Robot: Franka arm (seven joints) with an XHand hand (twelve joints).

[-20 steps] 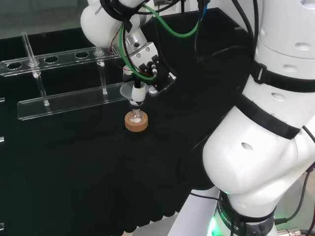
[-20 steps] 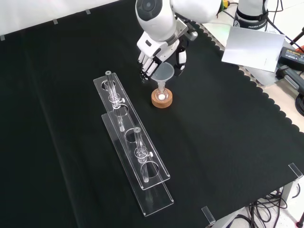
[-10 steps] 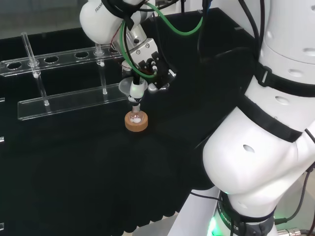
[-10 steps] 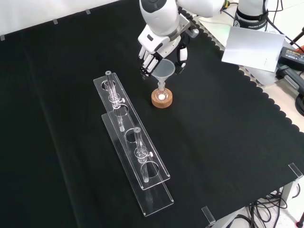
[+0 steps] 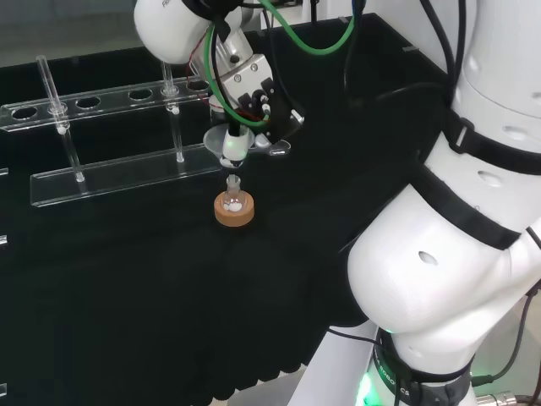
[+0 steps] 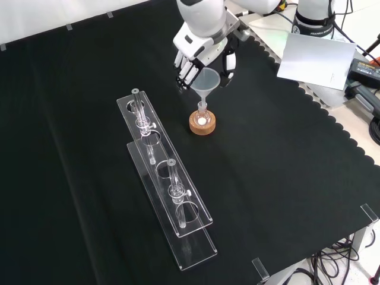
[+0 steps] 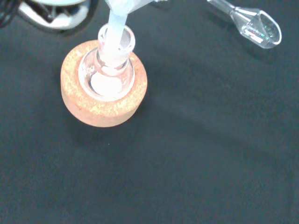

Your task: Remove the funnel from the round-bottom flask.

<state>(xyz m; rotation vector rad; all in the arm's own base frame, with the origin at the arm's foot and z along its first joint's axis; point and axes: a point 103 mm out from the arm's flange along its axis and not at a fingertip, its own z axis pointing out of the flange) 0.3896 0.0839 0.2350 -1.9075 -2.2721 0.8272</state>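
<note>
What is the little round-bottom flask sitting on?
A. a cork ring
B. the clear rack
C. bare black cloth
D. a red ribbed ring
A: the wrist view shows the flask nested in a tan cork ring on the black cloth, with the funnel held above it by the robot hand.

White arm (image 5: 439, 279), green cable (image 5: 304, 52)

A clear two-tier acrylic rack is standing on my worktop's black cloth (image 6: 285, 178), holding two upright glass tubes (image 6: 141, 116). Off the cloth's edge, front view top right, a grey sheet (image 6: 314, 56) is sitting.
</note>
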